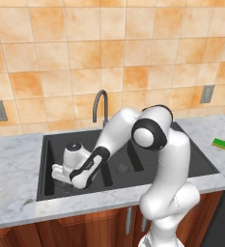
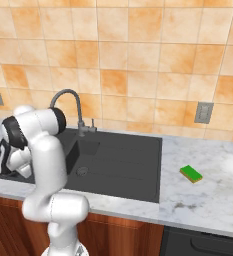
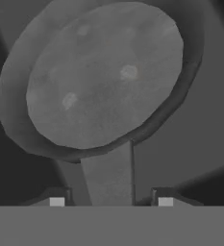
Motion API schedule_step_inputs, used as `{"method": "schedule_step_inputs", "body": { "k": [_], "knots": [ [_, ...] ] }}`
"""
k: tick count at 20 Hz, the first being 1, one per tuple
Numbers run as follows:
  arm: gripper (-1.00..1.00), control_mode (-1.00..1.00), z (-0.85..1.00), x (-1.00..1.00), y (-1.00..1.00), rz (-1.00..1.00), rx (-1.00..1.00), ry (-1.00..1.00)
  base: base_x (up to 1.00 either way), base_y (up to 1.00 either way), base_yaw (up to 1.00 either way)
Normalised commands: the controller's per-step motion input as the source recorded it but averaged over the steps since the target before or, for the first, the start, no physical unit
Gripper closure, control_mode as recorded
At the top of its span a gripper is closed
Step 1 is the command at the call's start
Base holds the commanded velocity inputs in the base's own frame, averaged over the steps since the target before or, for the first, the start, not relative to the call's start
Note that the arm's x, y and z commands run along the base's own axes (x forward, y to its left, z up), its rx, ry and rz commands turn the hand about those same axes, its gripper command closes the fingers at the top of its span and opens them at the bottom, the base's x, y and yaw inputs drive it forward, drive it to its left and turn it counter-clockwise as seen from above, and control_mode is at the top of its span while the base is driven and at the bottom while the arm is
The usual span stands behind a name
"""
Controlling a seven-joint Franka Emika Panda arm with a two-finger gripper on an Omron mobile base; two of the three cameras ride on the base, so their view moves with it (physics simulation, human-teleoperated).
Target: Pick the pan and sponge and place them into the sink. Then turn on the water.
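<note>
Down in the sink's (image 1: 201, 159) left basin, the gripper (image 3: 111, 199) stands parted astride the pan's (image 3: 104, 79) handle, seemingly untouching; the sponge (image 2: 191, 173) lies at three o'clock on the counter (image 2: 213, 195).

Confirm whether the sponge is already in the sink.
No. The sponge lies on the counter right of the sink, well apart from its basins.

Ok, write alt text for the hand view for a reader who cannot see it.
A round dark grey pan seen from above, lying in the black sink, its handle running down between the two fingertips of the tool. The tips stand either side of the handle with gaps showing, not pressed against it.
</note>
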Motion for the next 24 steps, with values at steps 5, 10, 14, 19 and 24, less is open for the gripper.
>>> {"method": "schedule_step_inputs", "body": {
  "k": [5, 10, 14, 19, 24],
  "knots": [
    [-1.0, -1.0, 0.1, -0.28, 0.0, 0.0, -0.15, -0.01, 0.0, 0.0, 0.0],
    [-1.0, -1.0, 0.39, -0.38, -0.02, 0.0, -0.12, -0.02, 0.0, 0.0, 0.0],
    [-1.0, -1.0, 0.47, -0.37, -0.14, 0.0, -0.05, 0.0, 0.0, 0.0, 0.0],
    [-1.0, -1.0, 0.44, -0.37, -0.26, 0.0, -0.03, 0.0, 0.0, 0.0, 0.0],
    [-1.0, -1.0, 0.28, -0.34, -0.45, 0.0, -0.05, -0.01, 0.0, 0.0, 0.0]
  ]
}}
